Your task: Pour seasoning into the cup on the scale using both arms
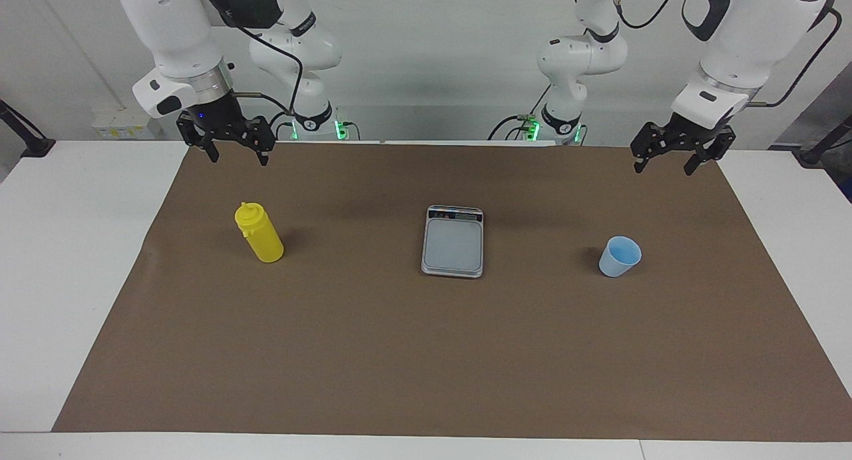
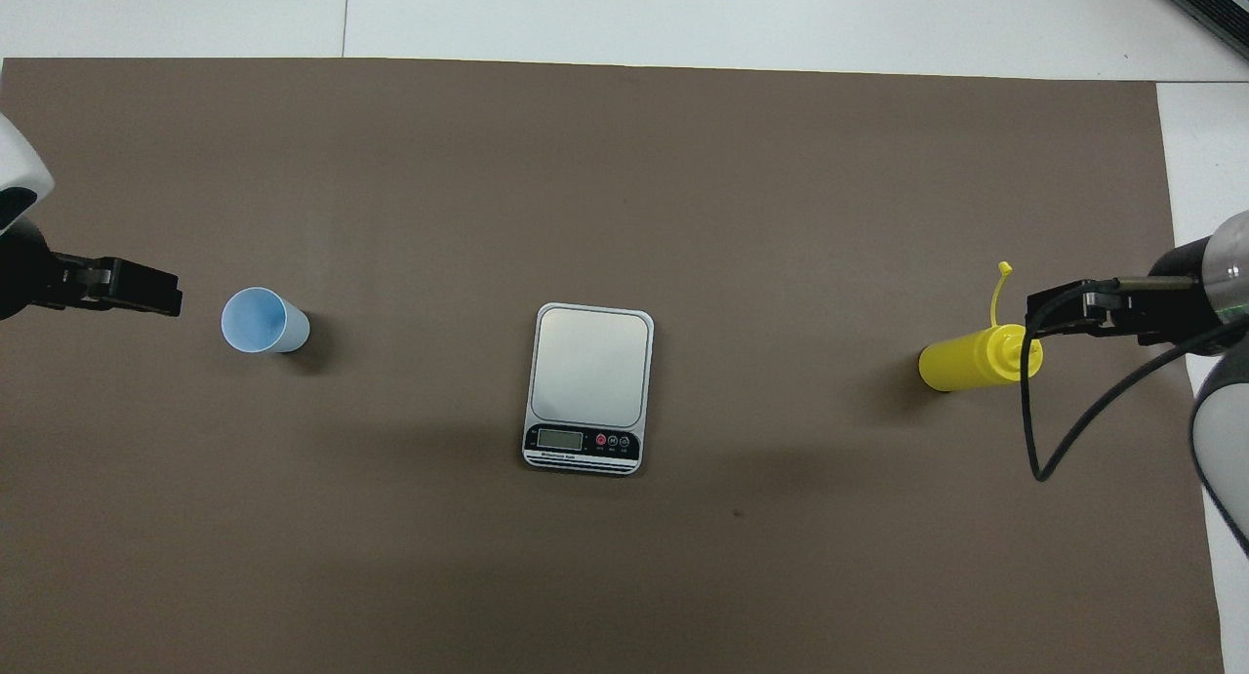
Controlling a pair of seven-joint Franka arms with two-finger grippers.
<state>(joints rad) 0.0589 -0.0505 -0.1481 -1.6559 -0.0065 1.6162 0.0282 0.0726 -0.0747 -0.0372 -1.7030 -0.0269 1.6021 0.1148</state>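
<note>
- Brown mat [image 1: 426, 353] covers the table [image 1: 66, 280]; nothing of the task is done yet, cup not on scale, bottle untouched.
- Right gripper [image 1: 234, 148] hangs raised over the mat's side at the right arm's end, fingers apart, empty.
- Left gripper [image 1: 671, 159] hangs raised over the side at the left arm's end, fingers apart, empty.
- Scale [image 1: 452, 241] sits mid-mat, display strip toward the robots, weighing plate bare.
- Yellow seasoning bottle [image 1: 259, 233] stands upright toward the right arm's end, about level with the scale, well apart from it. Its cap tether sticks up from the nozzle [image 2: 999, 289].
- Blue cup [image 1: 620, 256] stands upright, mouth up, toward the left arm's end, slightly farther from the robots than the scale's middle, well apart from it.
- Step in hand, my read: left arm picks the cup, sets it on the plate.
- Grip the cup's wall low, from the side; thin tapered plastic will likely squash or slip if pinched hard at the rim.
- Place it centred on the plate, clear of the display.
- Right arm should take the bottle mid-body, keep the nozzle up until it is over the cup.
</note>
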